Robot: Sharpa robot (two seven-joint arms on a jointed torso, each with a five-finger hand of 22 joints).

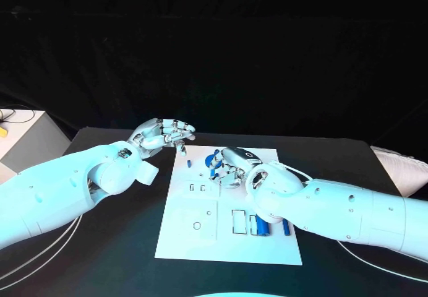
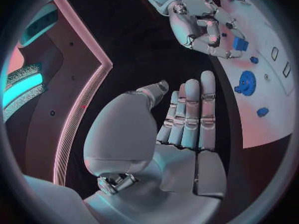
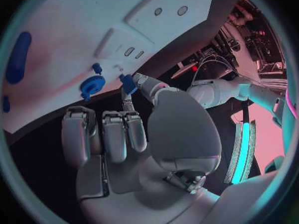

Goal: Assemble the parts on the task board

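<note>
The white task board [image 1: 192, 238] lies in the middle of the black table. My right hand [image 1: 230, 166] hovers over its far end and pinches a small blue part [image 3: 129, 83] between thumb and a finger; the same part [image 2: 239, 45] also appears in the left wrist view. Just beside it a blue gear [image 3: 92, 86] sits on the board with a small blue peg [image 3: 97, 68] close by. My left hand [image 1: 162, 135] hangs above the table off the board's far left corner, fingers stretched out [image 2: 190, 112] and holding nothing. Long blue parts [image 1: 253, 225] lie at the board's near end.
A small blue piece [image 1: 188, 164] stands near the board's far left edge. Rectangular slots [image 1: 238, 221] and round holes [image 1: 197, 226] mark the board's near half. A white box [image 1: 18, 139] stands off the table's left, a pale cushion [image 1: 397, 170] off its right.
</note>
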